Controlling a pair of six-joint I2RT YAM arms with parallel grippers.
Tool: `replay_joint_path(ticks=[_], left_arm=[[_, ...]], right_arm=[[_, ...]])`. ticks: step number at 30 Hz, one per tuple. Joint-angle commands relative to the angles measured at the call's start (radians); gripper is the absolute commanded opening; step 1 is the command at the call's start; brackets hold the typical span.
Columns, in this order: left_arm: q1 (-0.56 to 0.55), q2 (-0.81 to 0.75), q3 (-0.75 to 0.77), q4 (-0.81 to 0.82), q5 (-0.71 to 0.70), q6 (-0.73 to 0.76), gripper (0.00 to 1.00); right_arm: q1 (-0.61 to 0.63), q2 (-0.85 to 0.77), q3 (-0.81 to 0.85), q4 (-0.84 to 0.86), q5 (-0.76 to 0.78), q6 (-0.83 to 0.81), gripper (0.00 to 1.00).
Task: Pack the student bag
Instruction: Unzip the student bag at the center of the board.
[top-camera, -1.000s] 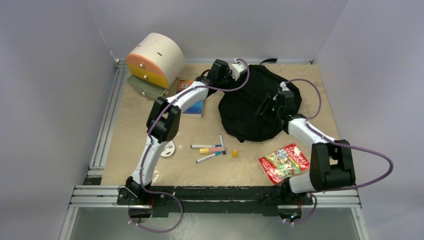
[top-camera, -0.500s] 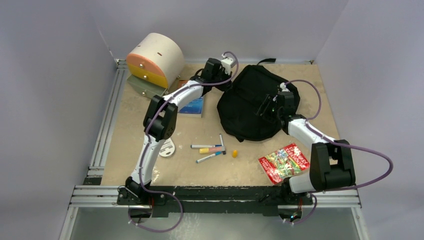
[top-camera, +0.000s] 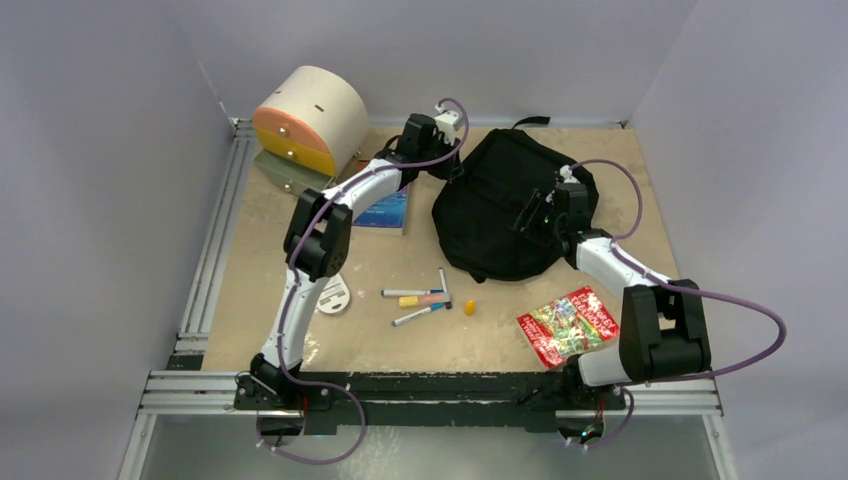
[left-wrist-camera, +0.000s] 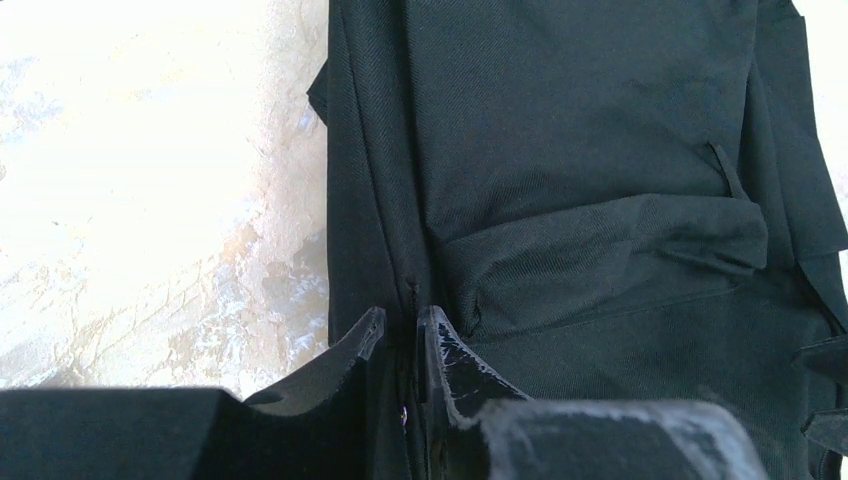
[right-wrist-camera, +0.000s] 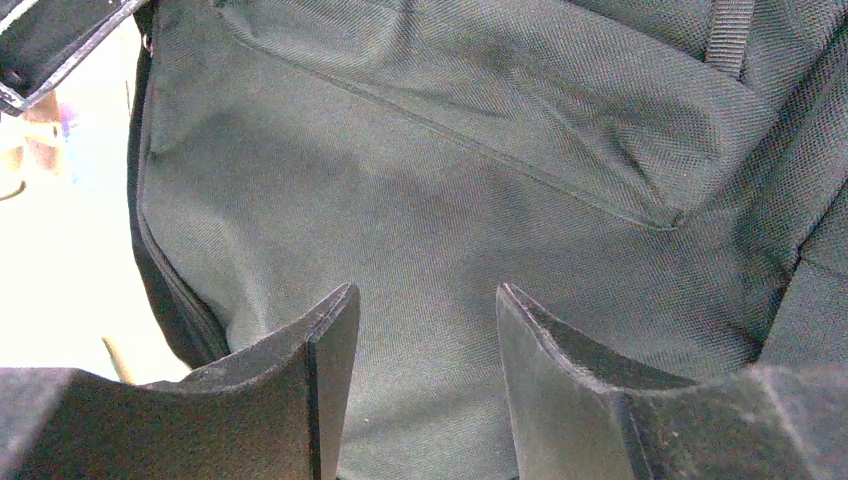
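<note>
Getting the student bag (top-camera: 500, 205) open.
My left gripper (left-wrist-camera: 402, 335) sits nearly closed at its far-left edge, hold unclear; right gripper (right-wrist-camera: 425, 320) spread. Unzipping next.

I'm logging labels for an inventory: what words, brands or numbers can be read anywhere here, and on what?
No text is legible in any view.
On the red packet: colourful print, too small to read.
On the blue book: cover too blurred to read.
On the markers: no marking can be made out.
On the student bag: no label or logo shows.
</note>
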Motion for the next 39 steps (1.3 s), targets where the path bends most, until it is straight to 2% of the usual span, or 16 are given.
replay_joint_path(ticks=[1, 5, 8, 15, 23, 30, 39], left_arm=[[0.013, -0.065, 0.005, 0.048, 0.031, -0.017, 0.14], [0.015, -0.067, 0.005, 0.047, 0.032, -0.019, 0.04], [0.017, -0.067, 0.003, 0.045, 0.033, -0.019, 0.00], [0.017, -0.093, -0.020, 0.042, 0.045, 0.004, 0.00], [0.014, -0.184, -0.158, 0.078, 0.056, 0.016, 0.00], [0.013, -0.239, -0.249, 0.100, 0.052, 0.019, 0.00], [0.013, -0.233, -0.253, 0.100, 0.061, 0.022, 0.00]], right_arm=[[0.000, -0.017, -0.002, 0.029, -0.015, 0.004, 0.55], [0.001, -0.019, -0.002, 0.028, -0.014, 0.003, 0.55], [-0.001, -0.017, -0.003, 0.028, -0.014, 0.005, 0.55], [-0.001, -0.011, 0.012, 0.032, -0.025, 0.006, 0.55], [0.002, 0.026, 0.058, 0.071, -0.106, 0.029, 0.56], [0.052, 0.144, 0.155, 0.130, -0.165, 0.069, 0.55], [0.135, 0.387, 0.378, 0.181, -0.193, 0.156, 0.52]])
